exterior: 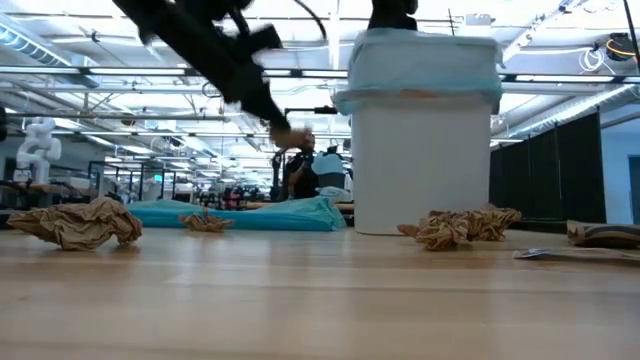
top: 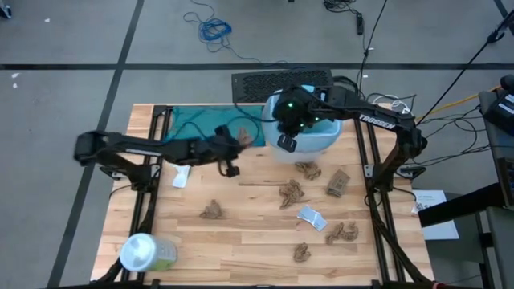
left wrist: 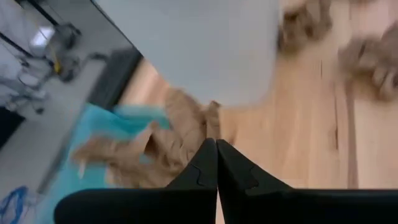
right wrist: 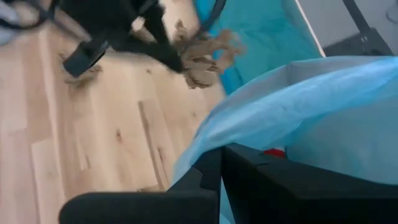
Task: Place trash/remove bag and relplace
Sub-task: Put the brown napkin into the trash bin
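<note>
High view: wooden surface (top: 257, 229) fills the lower middle of the frame; white bin (top: 309, 136) stands at upper centre-right, lined with the pale blue bag (top: 321, 140); right claw (top: 287, 138) sits over the bin's left rim, fingers shut, nothing seen held; right wrist view shows the blue liner (right wrist: 311, 112) spread just ahead of the closed fingers and a bit of red (right wrist: 273, 152) inside the bin.

Left claw (top: 233, 138) reaches from the left edge toward frame centre, just left of the bin; it is clamped on a crumpled brown paper wad (top: 243, 135); left wrist view shows the two fingers pressed together with the wad (left wrist: 180, 134) at their tips; low view shows the same wad (exterior: 292, 137) lifted clear of the surface, upper middle, beside the bin (exterior: 420, 160).

Teal bag (top: 201, 124) lies flat at the upper left of the surface, under and behind the left claw.

Remaining trash on the surface: brown wads (top: 293, 193) at centre, one (top: 212, 211) at centre-left, one (top: 308, 169) just below the bin, two (top: 344, 234) at lower right, one (top: 302, 253) near the lower edge; a flatter brown piece (top: 338, 182) at right; white scraps (top: 312, 217) at centre-right and (top: 181, 176) at left.

Pale green container with white lid (top: 146, 253) lies at lower left, well apart from the rest.
</note>
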You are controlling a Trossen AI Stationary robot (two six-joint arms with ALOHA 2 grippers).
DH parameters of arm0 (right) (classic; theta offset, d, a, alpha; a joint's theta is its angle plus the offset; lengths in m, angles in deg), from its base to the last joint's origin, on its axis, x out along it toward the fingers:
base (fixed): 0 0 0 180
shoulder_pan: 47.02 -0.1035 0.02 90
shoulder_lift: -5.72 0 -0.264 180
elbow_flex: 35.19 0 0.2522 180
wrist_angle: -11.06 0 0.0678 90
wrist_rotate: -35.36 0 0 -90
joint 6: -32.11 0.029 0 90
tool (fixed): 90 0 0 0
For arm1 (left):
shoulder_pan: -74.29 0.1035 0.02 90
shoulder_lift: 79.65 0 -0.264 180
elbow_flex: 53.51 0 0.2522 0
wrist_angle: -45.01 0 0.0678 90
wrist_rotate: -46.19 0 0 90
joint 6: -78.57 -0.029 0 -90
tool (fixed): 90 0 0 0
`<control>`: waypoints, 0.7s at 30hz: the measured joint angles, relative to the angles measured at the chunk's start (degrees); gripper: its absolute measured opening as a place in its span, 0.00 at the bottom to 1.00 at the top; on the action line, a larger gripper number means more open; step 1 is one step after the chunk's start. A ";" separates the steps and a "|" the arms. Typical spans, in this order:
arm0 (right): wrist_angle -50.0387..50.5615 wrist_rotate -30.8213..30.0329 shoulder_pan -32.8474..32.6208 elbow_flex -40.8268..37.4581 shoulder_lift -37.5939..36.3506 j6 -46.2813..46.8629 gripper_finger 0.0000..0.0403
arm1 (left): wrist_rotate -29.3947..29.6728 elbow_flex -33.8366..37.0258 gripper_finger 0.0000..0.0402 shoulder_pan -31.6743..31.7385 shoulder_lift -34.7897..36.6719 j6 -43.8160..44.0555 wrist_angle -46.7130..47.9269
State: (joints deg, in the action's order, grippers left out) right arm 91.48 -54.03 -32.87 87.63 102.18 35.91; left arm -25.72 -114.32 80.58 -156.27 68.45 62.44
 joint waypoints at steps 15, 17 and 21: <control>-7.10 -0.43 -2.71 0.00 -0.16 0.00 0.00 | -11.29 0.02 0.00 0.56 20.74 -3.63 -12.37; -8.63 -0.52 -2.71 0.04 -0.42 -0.04 0.00 | -13.40 0.02 0.00 1.18 20.65 -4.03 -15.72; -8.64 -0.90 -2.70 2.21 -0.97 -1.23 0.00 | -17.07 0.02 0.00 3.26 18.98 -3.96 -22.19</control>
State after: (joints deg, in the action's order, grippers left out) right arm 82.84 -54.93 -35.57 89.83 101.22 34.67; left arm -42.80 -114.30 83.83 -137.29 64.49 40.25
